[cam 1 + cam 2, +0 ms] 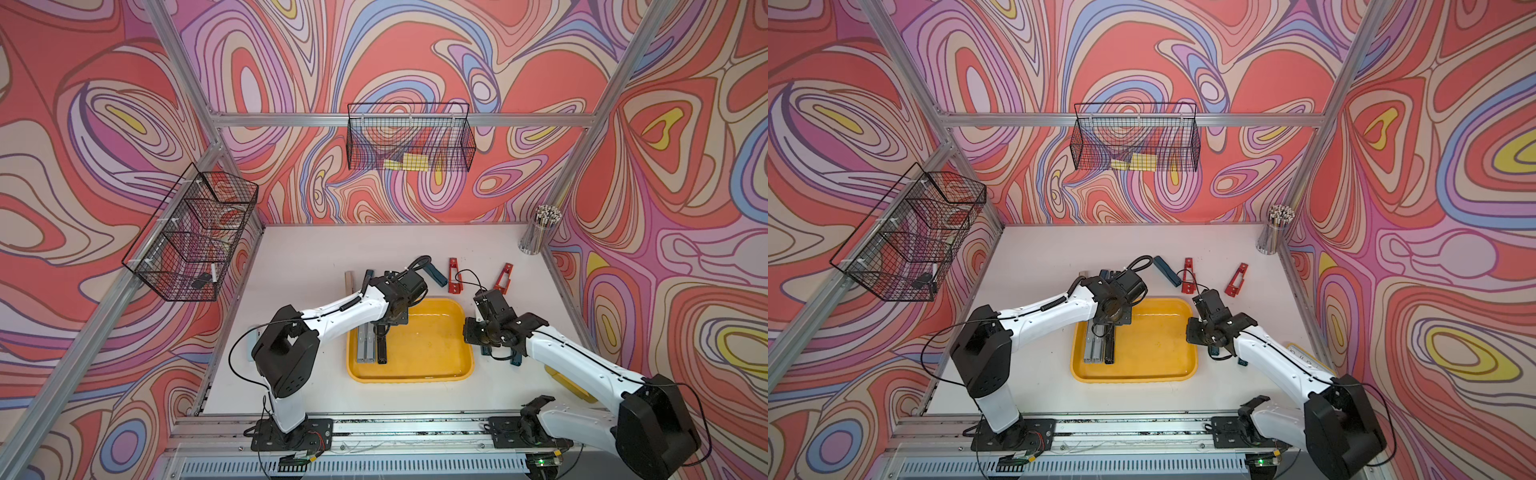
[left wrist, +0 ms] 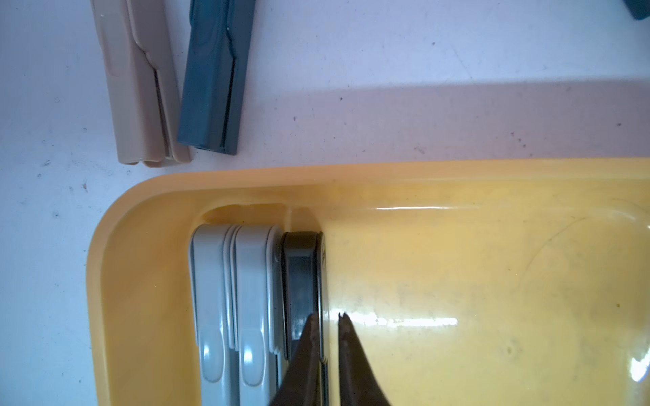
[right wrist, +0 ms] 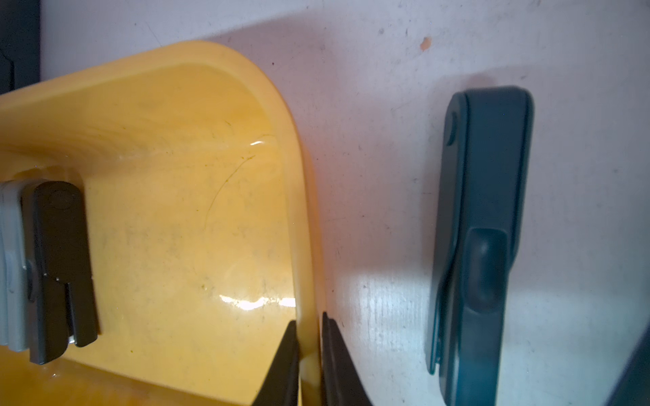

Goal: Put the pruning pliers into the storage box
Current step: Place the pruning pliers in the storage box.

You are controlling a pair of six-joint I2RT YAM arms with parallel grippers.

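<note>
The yellow storage box [image 1: 428, 345] [image 1: 1154, 345] lies mid-table. Two grey pruning pliers [image 2: 211, 298] and a black one [image 2: 300, 274] lie side by side at its left end. My left gripper [image 2: 326, 316] hovers over the black one's inner edge, shut to a thin slit and holding nothing. My right gripper [image 3: 309, 316] is shut on the box's right rim [image 3: 295, 211]. Outside the box lie a beige bar [image 2: 140, 88], teal bars [image 2: 214, 77] [image 1: 434, 274] [image 3: 485, 228] and two red ones [image 1: 454, 276] [image 1: 503, 277].
Black wire baskets hang on the back wall [image 1: 409, 139] and the left wall [image 1: 191, 237]. A clear cup of white-tipped sticks [image 1: 540, 230] stands in the back right corner. A yellow object [image 1: 569, 384] lies partly hidden under the right arm.
</note>
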